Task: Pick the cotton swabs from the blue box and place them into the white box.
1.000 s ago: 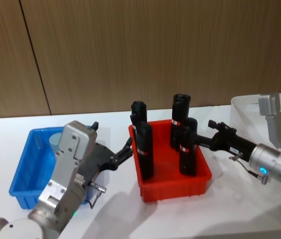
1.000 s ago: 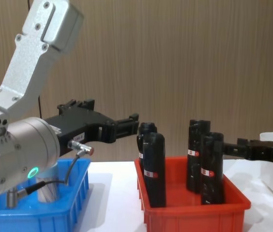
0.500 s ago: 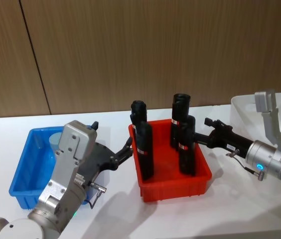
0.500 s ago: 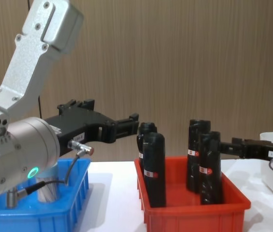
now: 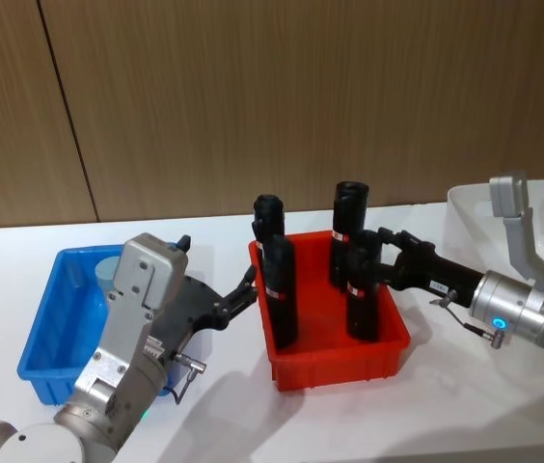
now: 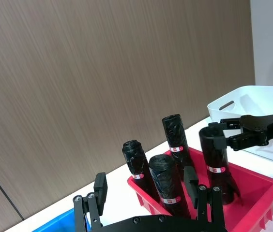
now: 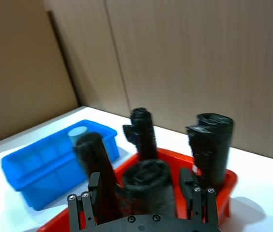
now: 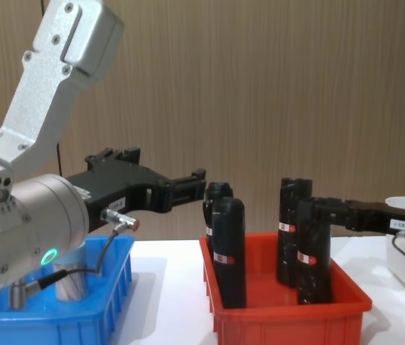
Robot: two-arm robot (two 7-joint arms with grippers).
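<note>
Head view: the right pincer [image 5: 376,253] has pushed in from the white box [image 5: 465,207] side, and its fingers now sit apart around the top of a black roll [image 5: 364,289] in the red bin [image 5: 335,362]; a second ago its fingertips were at the roll's side. That looks off-task, since the swabs [image 5: 108,271] sit in the blue box's [image 5: 45,357] far corner. The left pincer [image 5: 243,289] hovers between blue box and red bin, unmoved.

Left wrist view: the left pincer's fingers [image 6: 99,187] stand apart, holding nothing; beyond them the right pincer [image 6: 226,129] straddles that roll [image 6: 216,162].

Right wrist view: a roll [image 7: 148,186] fills the gap between the right fingers [image 7: 185,181]. The jaws are apart; whether they touch it, I cannot tell. The swabs' pale lid [image 7: 78,131] shows in the blue box [image 7: 35,176], well apart.

Chest view: the right pincer [image 8: 324,210] has reached the near-right roll [image 8: 312,251], which stands more upright than half a second ago. The left pincer [image 8: 199,180] holds level above the surface [image 8: 166,302]. No swabs moved yet.
</note>
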